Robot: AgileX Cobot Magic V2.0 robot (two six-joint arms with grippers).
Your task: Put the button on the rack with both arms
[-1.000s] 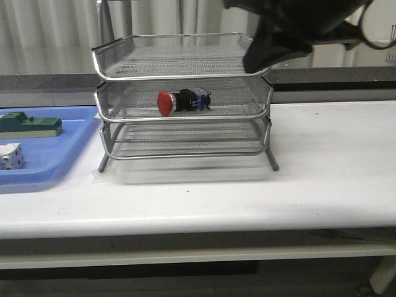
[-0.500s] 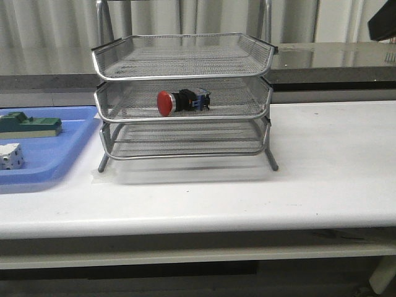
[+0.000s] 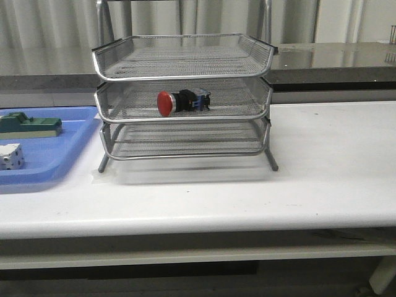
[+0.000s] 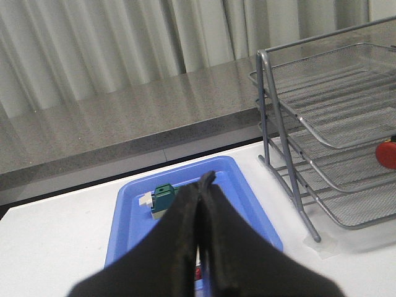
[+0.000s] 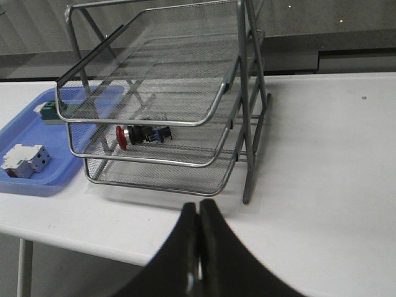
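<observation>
Nearest me, both wrist cameras show black pointed fingers pressed together with nothing between them: my left gripper (image 4: 199, 185) is clenched above the shallow blue plastic tray (image 3: 59, 162), my right gripper (image 5: 199, 213) clenched over the white tabletop (image 3: 334, 161). Farther out stands the silver wire-mesh three-tier rack (image 3: 184, 99). On its middle tier lies the red-headed push-button with black body and blue rear block (image 3: 182, 101), on its side.

Blue tray (image 3: 59, 162) sits at the left end of the white tabletop (image 3: 322, 161). In it: green component (image 3: 31, 125) toward the back, white block (image 3: 11, 156) nearer the front, apart. Grey curtain (image 4: 124, 43) behind the dark ledge (image 4: 142, 117).
</observation>
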